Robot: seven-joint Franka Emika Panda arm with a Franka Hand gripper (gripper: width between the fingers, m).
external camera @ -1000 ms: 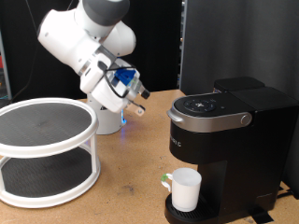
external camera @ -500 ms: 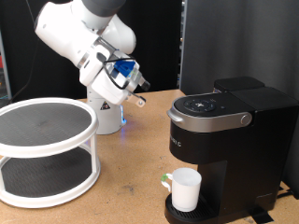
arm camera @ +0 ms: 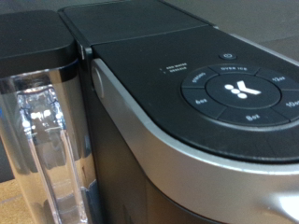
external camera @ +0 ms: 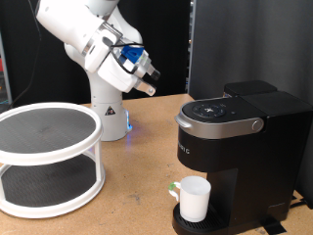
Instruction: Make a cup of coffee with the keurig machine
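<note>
The black keurig machine (external camera: 240,147) stands at the exterior view's right, lid closed, with its grey-silver handle at the front. The white cup (external camera: 194,199) stands on its round drip base under the spout. My gripper (external camera: 148,82) is in the air up and to the exterior view's left of the machine, well apart from it, fingers pointing towards it. Nothing shows between its fingers. The wrist view shows the machine's top (arm camera: 224,89) with its round button panel and clear water tank (arm camera: 42,140); the gripper's fingers do not show there.
A white two-tier round rack (external camera: 47,157) with dark mesh shelves stands at the exterior view's left. The arm's white base (external camera: 110,116) stands behind it. A black panel rises behind the machine.
The arm has lifted the gripper up and towards the exterior view's right, from near the base column to a higher spot closer to the machine. Cup and machine have not moved.
</note>
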